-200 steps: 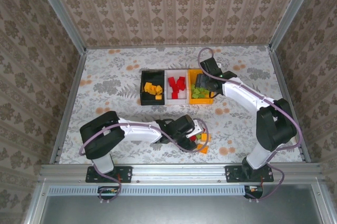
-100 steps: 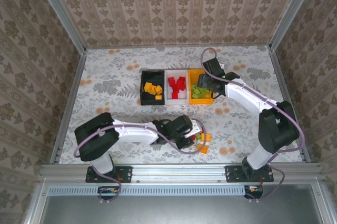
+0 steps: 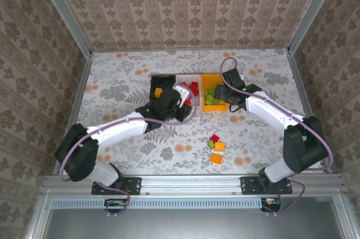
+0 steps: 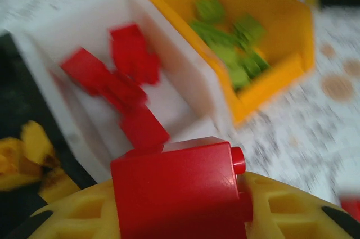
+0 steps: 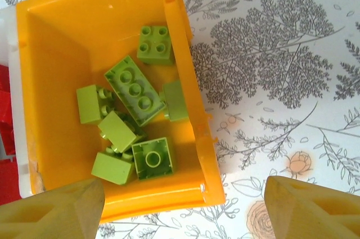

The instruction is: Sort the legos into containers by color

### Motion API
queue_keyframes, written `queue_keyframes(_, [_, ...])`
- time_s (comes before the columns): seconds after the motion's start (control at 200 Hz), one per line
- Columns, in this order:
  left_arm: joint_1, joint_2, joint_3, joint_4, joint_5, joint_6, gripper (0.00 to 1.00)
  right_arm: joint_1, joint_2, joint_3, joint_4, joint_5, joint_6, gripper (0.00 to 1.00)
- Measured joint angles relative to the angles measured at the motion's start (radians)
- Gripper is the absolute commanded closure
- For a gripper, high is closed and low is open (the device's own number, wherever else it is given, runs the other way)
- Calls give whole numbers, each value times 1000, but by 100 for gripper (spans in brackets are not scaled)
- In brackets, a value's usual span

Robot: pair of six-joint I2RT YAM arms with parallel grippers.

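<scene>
The counter, walled in by patterned paper, carries a row of three bins toward 12 o'clock: the black bin at 11, the white bin at 12 and the orange bin at 1.

Sorting looks mostly done. The black bin holds orange bricks, the white bin holds red bricks, and the orange bin holds a heap of green bricks, with no colour mixed in that I can make out.

The left pincer is clamped on a red brick and hangs at the 6 o'clock edge of the white bin. That brick needs only to go over the wall and be dropped.

The right pincer stands wide apart with nothing in it, at the 6 o'clock end of the orange bin.

Four loose pieces are left at 5 o'clock on the counter, well apart from the bins: a red one, a green one, an orange one and a second orange one.

In the way: the first three sit packed together, so fingers closing on one will likely nudge its neighbours. The left arm lies across the black bin, and both pincers crowd the same short row, so they could meet there.
</scene>
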Motion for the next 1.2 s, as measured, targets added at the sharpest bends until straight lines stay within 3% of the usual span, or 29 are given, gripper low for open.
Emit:
queue_keyframes(0.16, [58, 164, 210, -50, -28, -60, 63, 0, -44, -43, -1, -15, 3, 24])
queue_keyframes(0.28, [71, 276, 316, -106, -38, -96, 55, 2, -99, -85, -3, -36, 3, 24])
queue_keyframes(0.485, [77, 394, 422, -216, -40, -137, 31, 38, -211, -157, -13, -87, -13, 24])
queue_keyframes(0.68, [91, 392, 432, -233, -18, -176, 10, 156, -237, -212, -51, -135, -53, 25])
queue_keyframes(0.77, [97, 351, 405, -222, -2, -189, 0, 220, -232, -224, -72, -146, -77, 27])
queue_keyframes(0.93, [95, 135, 275, -187, 26, -221, 0, 309, -185, -229, -79, -158, -106, 34])
queue_keyframes(1.2, [31, -230, 21, -129, 10, -263, 0, 424, -132, -263, -105, -157, -127, 55])
